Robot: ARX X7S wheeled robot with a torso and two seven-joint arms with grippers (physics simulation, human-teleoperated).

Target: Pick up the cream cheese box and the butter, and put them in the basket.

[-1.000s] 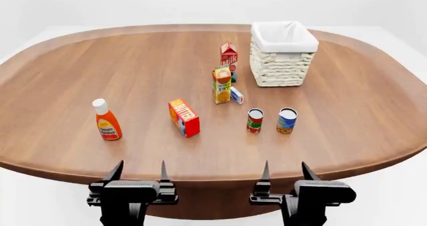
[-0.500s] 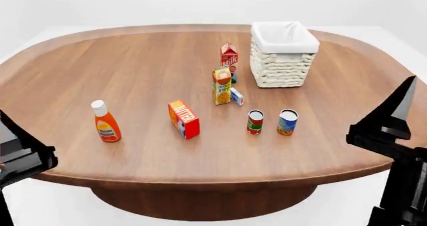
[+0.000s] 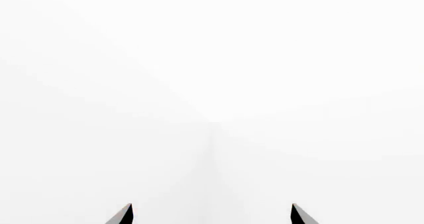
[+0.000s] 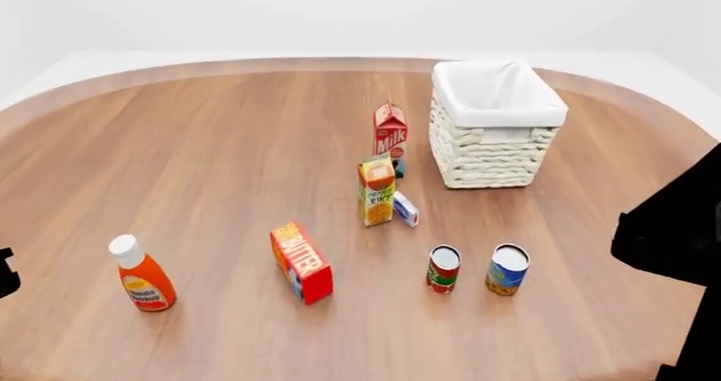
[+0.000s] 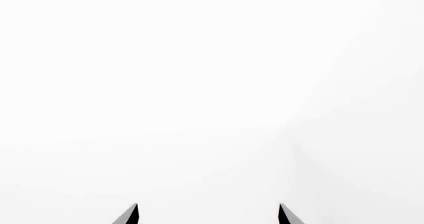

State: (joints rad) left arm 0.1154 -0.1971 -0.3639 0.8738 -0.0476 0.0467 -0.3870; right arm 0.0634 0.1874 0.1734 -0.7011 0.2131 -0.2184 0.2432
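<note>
- View now sits closer over the surface; arms have swung out to its edges.
- Left tool, right tool: tips wide, empty.
- Butter, cream cheese box untouched; basket empty.

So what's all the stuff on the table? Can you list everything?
basket: one, white wicker, far right.
milk carton: one, red and white, left of the basket.
orange juice carton: one, orange-yellow, middle.
cream cheese box: one, white-blue, beside the juice.
butter: one, red-orange, near middle.
ketchup bottle: one, orange with white cap, near left.
cans: two, near right.
table: one, brown wood.
left gripper, right gripper: black jaws apart, holding nothing.
</note>
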